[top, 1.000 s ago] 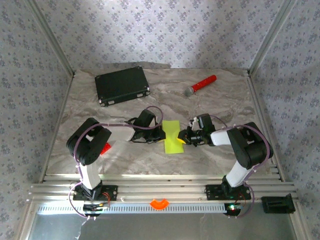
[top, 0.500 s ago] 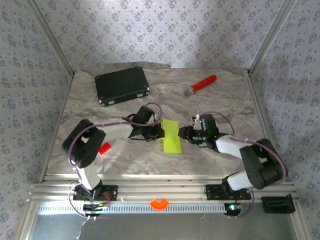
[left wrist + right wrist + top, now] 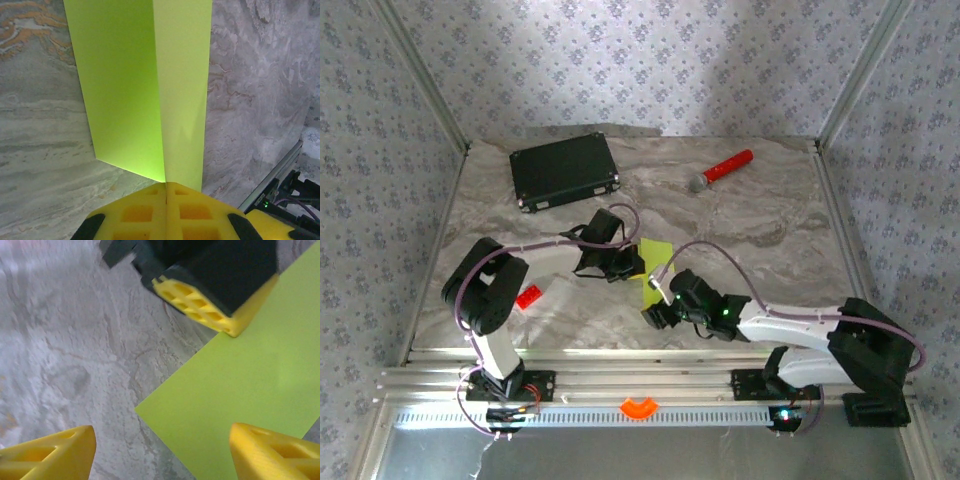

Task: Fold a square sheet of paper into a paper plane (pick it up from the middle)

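The square sheet of paper [image 3: 657, 258] is lime yellow-green and lies folded lengthwise on the marble table, its crease running down the strip [image 3: 125, 90]. My left gripper [image 3: 634, 264] is shut on the sheet, its yellow fingertips [image 3: 166, 192] pinched together at one end of the crease. My right gripper [image 3: 655, 311] hovers open over the sheet's near end. In the right wrist view a corner of the paper [image 3: 250, 380] lies between its spread fingertips [image 3: 160, 455], and the left gripper's fingers [image 3: 210, 305] press on the far edge. A paper plane is out of view.
A black case [image 3: 565, 170] lies at the back left and a red-handled microphone [image 3: 722, 168] at the back right. A small red block [image 3: 528, 297] sits beside the left arm. The metal rail [image 3: 640, 380] runs along the near edge.
My right arm has swung from the paper's right side round to its near end and its jaws have opened. The left gripper stays shut on the paper.
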Motion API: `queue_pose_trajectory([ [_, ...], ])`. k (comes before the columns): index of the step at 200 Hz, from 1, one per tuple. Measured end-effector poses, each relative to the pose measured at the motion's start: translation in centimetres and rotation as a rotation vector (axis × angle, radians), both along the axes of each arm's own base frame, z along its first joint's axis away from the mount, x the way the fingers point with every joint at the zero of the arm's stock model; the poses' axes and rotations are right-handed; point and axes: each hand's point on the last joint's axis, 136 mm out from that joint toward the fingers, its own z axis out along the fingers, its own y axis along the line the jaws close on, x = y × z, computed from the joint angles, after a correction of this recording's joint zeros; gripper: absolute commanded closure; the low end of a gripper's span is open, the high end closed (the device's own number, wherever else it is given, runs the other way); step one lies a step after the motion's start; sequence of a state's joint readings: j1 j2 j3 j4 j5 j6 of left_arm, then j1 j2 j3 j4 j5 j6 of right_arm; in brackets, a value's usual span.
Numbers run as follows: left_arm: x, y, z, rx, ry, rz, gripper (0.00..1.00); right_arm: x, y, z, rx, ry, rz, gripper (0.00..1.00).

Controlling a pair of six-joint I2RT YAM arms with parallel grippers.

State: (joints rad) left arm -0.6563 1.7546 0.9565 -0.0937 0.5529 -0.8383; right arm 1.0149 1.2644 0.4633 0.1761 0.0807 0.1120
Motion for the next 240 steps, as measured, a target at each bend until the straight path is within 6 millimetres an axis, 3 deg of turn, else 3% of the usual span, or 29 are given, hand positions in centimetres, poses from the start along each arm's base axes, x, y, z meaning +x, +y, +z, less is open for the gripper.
queue_pose_trajectory([
  [43, 0.0, 0.0, 0.0, -0.001, 0.001, 0.000, 0.95, -0.7, 0.4, -2.8, -0.211, -0.134, 0.074, 0.28],
  [87, 0.0, 0.0, 0.0, -0.002, 0.001, -0.001, 0.95, 0.7, 0.5, -3.7, -0.365, -0.275, 0.030, 0.37],
  [113, -0.1, 0.0, 0.1, -0.003, 0.002, -0.002, 0.95, 1.2, 0.5, -3.5, -0.404, -0.331, 0.007, 0.51],
  [206, -0.1, 0.0, 0.1, -0.004, 0.002, -0.002, 0.95, 1.5, -0.6, -2.4, -0.357, -0.349, -0.030, 0.68],
  [240, -0.1, 0.0, 0.1, -0.003, 0.002, -0.002, 0.95, 1.5, -0.4, -2.0, -0.318, -0.334, -0.022, 0.68],
])
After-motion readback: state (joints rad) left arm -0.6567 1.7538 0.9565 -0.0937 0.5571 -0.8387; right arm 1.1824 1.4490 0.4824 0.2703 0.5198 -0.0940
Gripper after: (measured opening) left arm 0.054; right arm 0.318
